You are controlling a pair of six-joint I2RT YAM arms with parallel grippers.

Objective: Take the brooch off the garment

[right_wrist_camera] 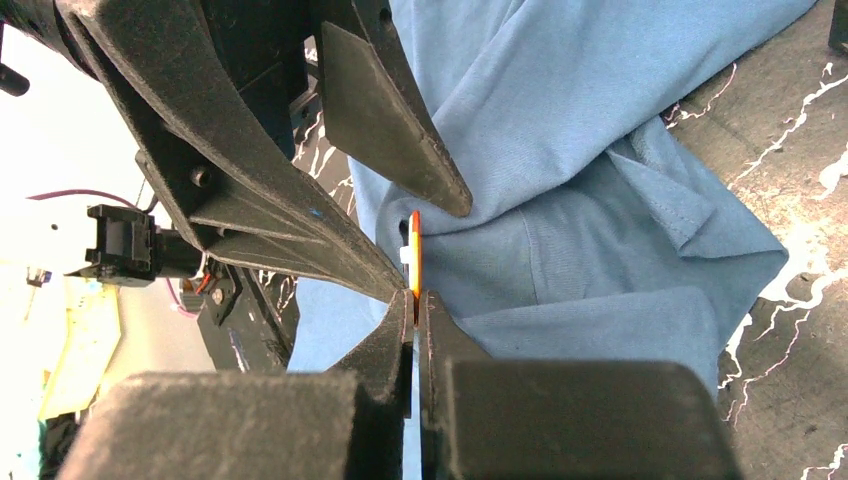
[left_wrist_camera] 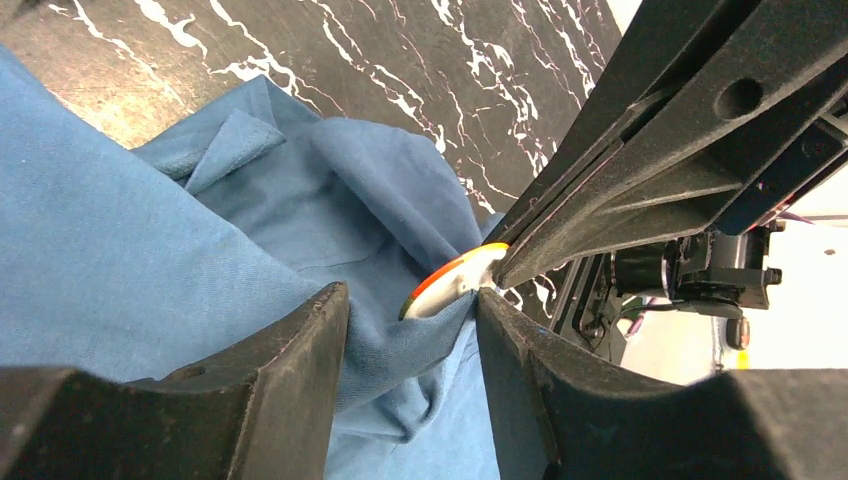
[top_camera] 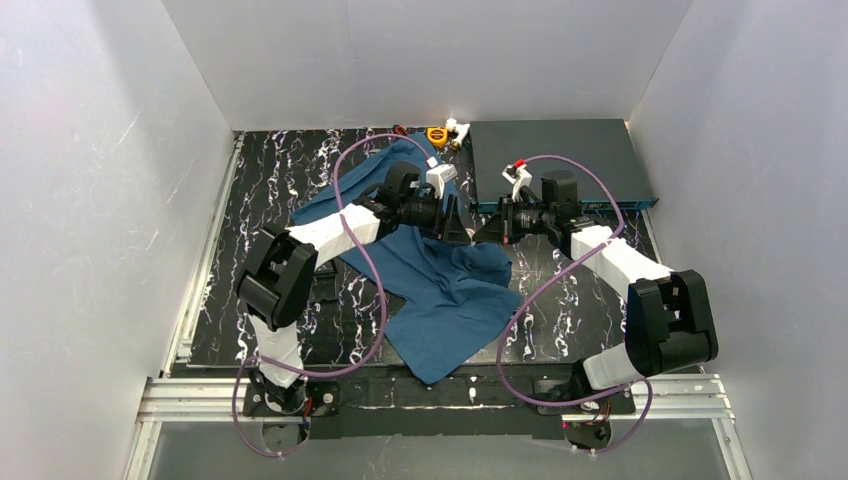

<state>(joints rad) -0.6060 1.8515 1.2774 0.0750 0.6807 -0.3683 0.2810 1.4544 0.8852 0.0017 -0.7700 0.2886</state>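
Observation:
The garment (top_camera: 450,290), a dark teal-blue T-shirt, lies crumpled across the middle of the black marbled table. Both grippers meet over its upper right part. The brooch (left_wrist_camera: 455,280) is a thin disc with an orange-red rim and a white face, standing up from a raised fold of cloth. My right gripper (right_wrist_camera: 415,300) is shut on the brooch (right_wrist_camera: 414,255), pinching its edge between the fingertips. My left gripper (left_wrist_camera: 412,300) is closing on a bunch of garment cloth (left_wrist_camera: 400,350) just beneath the brooch. In the top view the brooch is hidden between the left gripper (top_camera: 455,222) and the right gripper (top_camera: 485,228).
A flat dark grey box (top_camera: 560,160) lies at the back right, close behind the right arm. Small yellow and white objects (top_camera: 445,133) sit at the back edge. White walls enclose the table on three sides. Purple cables loop over both arms.

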